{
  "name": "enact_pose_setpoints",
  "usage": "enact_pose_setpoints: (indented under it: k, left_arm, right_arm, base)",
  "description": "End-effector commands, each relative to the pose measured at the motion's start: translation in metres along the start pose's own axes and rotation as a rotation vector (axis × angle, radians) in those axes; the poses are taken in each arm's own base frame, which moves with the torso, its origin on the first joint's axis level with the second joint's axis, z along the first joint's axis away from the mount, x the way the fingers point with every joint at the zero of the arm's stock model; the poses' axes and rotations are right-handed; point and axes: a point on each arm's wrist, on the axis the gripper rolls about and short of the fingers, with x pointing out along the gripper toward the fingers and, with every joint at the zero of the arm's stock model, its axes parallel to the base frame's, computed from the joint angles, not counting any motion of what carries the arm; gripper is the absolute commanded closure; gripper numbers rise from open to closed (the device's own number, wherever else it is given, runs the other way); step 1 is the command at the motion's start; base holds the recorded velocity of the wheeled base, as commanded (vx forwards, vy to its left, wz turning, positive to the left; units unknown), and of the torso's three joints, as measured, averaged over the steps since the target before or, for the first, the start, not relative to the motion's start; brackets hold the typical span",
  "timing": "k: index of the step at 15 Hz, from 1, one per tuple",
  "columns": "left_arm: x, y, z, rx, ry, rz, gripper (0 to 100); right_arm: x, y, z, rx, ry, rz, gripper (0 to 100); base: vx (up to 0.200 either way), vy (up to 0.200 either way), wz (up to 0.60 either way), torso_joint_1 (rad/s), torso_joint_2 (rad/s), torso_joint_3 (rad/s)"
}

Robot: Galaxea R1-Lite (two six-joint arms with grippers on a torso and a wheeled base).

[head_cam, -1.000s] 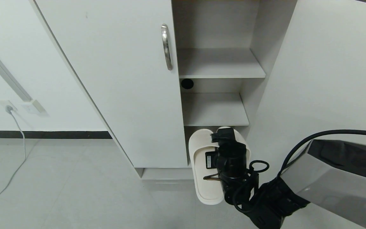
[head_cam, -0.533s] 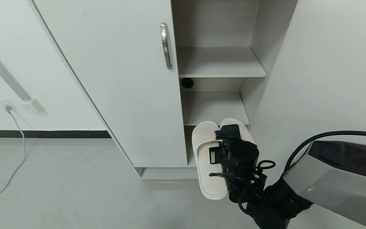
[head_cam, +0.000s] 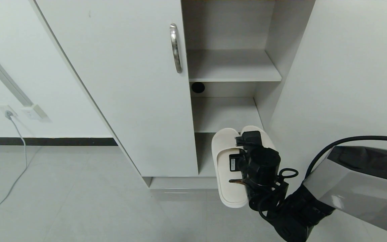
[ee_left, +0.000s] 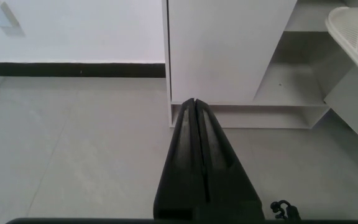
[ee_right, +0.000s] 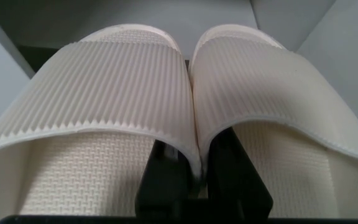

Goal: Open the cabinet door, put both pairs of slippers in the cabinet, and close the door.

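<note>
Fingers (ee_right: pixel 165 179) of your right gripper (ee_right: pixel 196 174) pinch the two touching inner walls of a pair of cream slippers (ee_right: pixel 120 87), one finger inside each shoe, so both hang side by side from a single grip. In the head view you see the slippers (head_cam: pixel 228 168) held above the floor (head_cam: pixel 79 201) in front of the open half of the white cabinet (head_cam: pixel 270 40). Their toes point toward the bottom compartment (head_cam: pixel 204 158), just under the front edge of the lower shelf (head_cam: pixel 225 114), and their heels stick out over the floor. Whether the toes touch the cabinet you cannot tell.

The right door (head_cam: pixel 341 84) stands swung wide beside the arm. The left door (head_cam: pixel 123 84) is shut, its metal handle (head_cam: pixel 176 48) upright along its inner edge. The upper shelf (head_cam: pixel 230 65) and the lower shelf are both bare.

Your left gripper (ee_left: pixel 194 112) is low and well apart from the cabinet, aimed at its base, its two fingers (ee_left: pixel 185 143) pressed flat together with nothing between them. One slipper's edge (ee_left: pixel 353 25) shows ahead of it, near the open compartment.

A wall socket (head_cam: pixel 8 112) with a grey cord (head_cam: pixel 18 161) sits on the wall to the left.
</note>
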Motion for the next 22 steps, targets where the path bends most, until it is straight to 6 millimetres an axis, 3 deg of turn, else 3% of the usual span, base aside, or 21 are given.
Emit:
enact_pose_setpoints:
  k: [1, 12, 22]
  left_arm:
    - [0.000, 0.000, 0.000, 0.000, 0.002, 0.001, 100]
    - [0.000, 0.000, 0.000, -0.003, 0.002, 0.001, 100]
    - [0.000, 0.000, 0.000, -0.002, 0.002, 0.001, 100]
  right_arm:
    - [0.002, -0.004, 0.001, 0.000, 0.000, -0.013, 100]
    - [0.010, -0.016, -0.001, -0.003, 0.007, -0.087, 100]
    - [0.013, -0.012, -0.003, -0.011, 0.011, -0.073, 100]
  base:
    - [0.000, 0.000, 0.00, 0.000, 0.00, 0.000]
    - [0.000, 0.000, 0.00, 0.000, 0.00, 0.000]
    - [0.000, 0.000, 0.00, 0.000, 0.00, 0.000]
